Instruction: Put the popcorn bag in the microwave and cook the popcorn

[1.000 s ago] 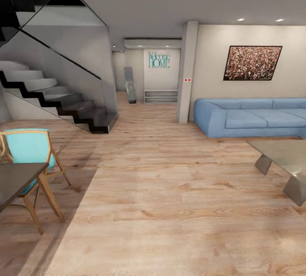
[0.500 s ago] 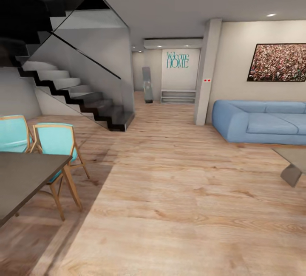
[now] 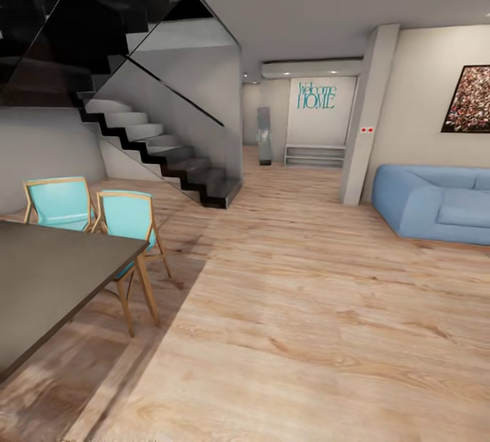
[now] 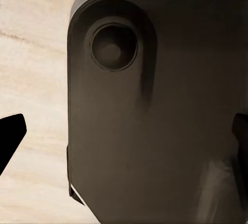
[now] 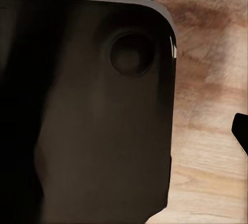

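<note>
I am in a living room with a wooden floor (image 3: 306, 313); the popcorn bag, the microwave and the countertop are out of view. In the left wrist view my left gripper (image 4: 126, 136) is open: its black fingertips (image 4: 10, 137) stand at opposite edges of the picture, over a dark rounded part of my own body (image 4: 155, 120) and the floor. In the right wrist view one black fingertip (image 5: 241, 132) of my right gripper (image 5: 124, 131) sits at the far edge, beside the same kind of dark body panel (image 5: 88, 115); the jaws stand wide apart.
A dark dining table (image 3: 47, 279) with two turquoise chairs (image 3: 129, 219) stands at the near left. A black staircase (image 3: 163, 156) rises behind them. A blue sofa (image 3: 442, 205) and a pillar (image 3: 367, 115) are on the right. A hallway with a "Welcome HOME" sign (image 3: 316, 96) lies ahead.
The head view has turned left: stairs, sign and sofa slid right in the picture, the grey coffee table left it, and more of the dining table and a second chair came in.
</note>
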